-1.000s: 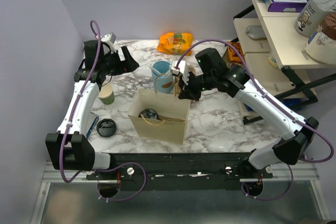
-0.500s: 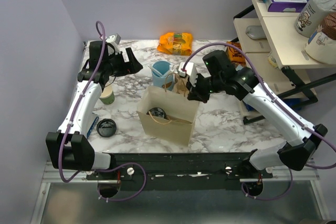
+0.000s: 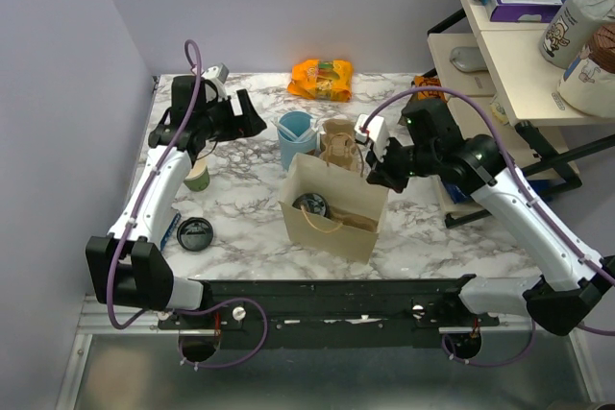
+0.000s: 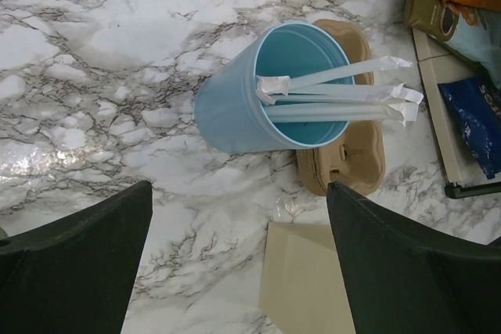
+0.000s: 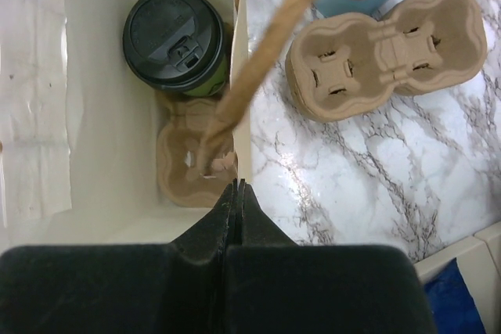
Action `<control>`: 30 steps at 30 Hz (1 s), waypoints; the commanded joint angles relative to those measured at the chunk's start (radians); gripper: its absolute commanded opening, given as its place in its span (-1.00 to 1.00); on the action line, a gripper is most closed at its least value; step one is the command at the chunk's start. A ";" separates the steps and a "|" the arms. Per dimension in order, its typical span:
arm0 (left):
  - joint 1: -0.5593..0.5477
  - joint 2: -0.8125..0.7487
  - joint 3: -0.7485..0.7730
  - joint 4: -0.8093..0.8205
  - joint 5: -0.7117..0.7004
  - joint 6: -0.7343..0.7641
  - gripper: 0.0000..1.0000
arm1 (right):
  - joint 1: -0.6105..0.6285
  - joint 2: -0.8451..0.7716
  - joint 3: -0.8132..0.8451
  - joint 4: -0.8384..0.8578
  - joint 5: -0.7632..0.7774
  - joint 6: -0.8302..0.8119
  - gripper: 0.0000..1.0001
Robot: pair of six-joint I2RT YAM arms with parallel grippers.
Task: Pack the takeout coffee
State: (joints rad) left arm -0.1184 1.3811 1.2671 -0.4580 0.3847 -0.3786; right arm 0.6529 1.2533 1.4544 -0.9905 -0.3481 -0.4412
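The paper bag (image 3: 344, 235) stands open with the lidded coffee (image 3: 310, 205) inside. The right gripper (image 3: 374, 171) pinches its rim at about two o'clock; a blue cup (image 3: 295, 137) stands at the bag's eleven o'clock.

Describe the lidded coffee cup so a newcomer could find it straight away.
Start at the tan paper bag standing open in the middle of the marble table. Look down inside: a small green-printed paper cup sits in a brown pulp carrier. It alone wears a round black plastic lid; the green-and-white paper cup and the taller light-blue cup outside are both open-topped.
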 commanded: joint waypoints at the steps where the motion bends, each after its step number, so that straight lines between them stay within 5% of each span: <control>1: -0.007 0.018 0.026 -0.008 -0.018 0.006 0.97 | -0.015 -0.019 -0.023 -0.028 0.027 0.002 -0.99; 9: -0.018 0.047 0.043 0.021 0.009 -0.005 0.97 | -0.025 0.020 -0.002 -0.033 0.046 0.004 -0.95; 18: -0.062 0.171 0.161 -0.014 -0.023 -0.014 0.94 | -0.025 0.038 0.029 -0.023 0.090 0.018 -0.51; 24: -0.112 0.271 0.261 -0.039 -0.090 -0.008 0.73 | -0.025 0.014 0.049 -0.017 0.112 0.022 0.10; 30: -0.147 0.354 0.362 -0.114 -0.190 0.043 0.54 | -0.027 -0.026 0.049 0.003 0.121 0.025 0.41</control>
State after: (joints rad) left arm -0.2462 1.6966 1.5543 -0.5114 0.2974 -0.3771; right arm 0.6327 1.2686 1.4746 -0.9928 -0.2539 -0.4187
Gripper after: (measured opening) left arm 0.781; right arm 0.663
